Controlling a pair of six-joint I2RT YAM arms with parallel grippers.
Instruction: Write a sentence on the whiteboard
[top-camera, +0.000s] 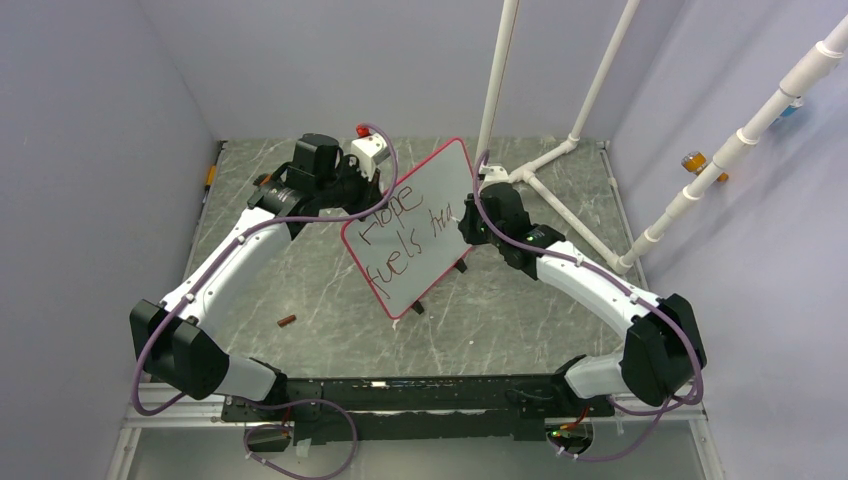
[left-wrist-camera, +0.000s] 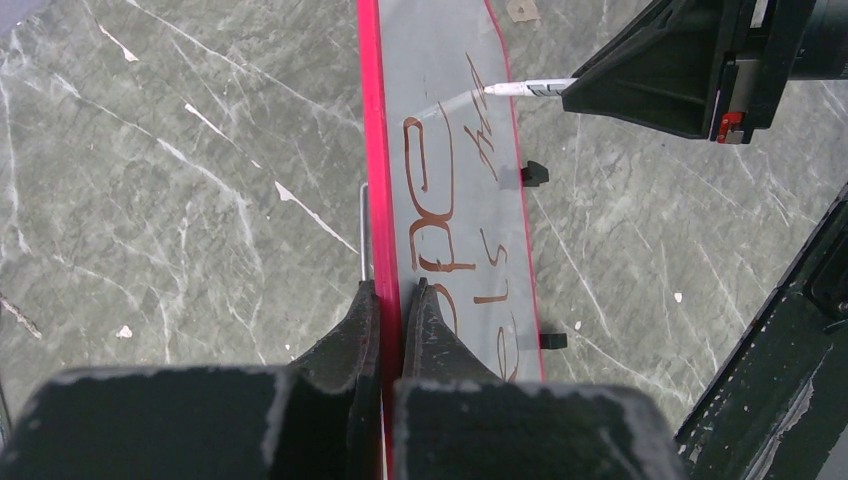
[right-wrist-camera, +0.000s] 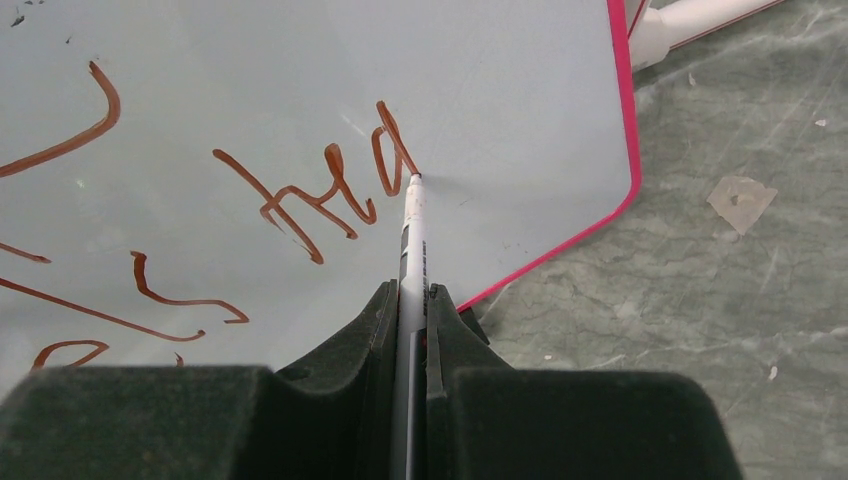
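Over the marbled table, left gripper pinches one whiteboard by its frame; right gripper pinches one marker, tip on the two-line sentence.

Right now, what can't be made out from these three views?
1. The sentence: the right wrist view cuts its first words off at the left edge. In the left wrist view the whiteboard is seen at a steep slant, and the left gripper covers the lower letters.
2. Marker: in the right wrist view, its back end is out of sight.
3. Small brown piece, top view: too small to identify.
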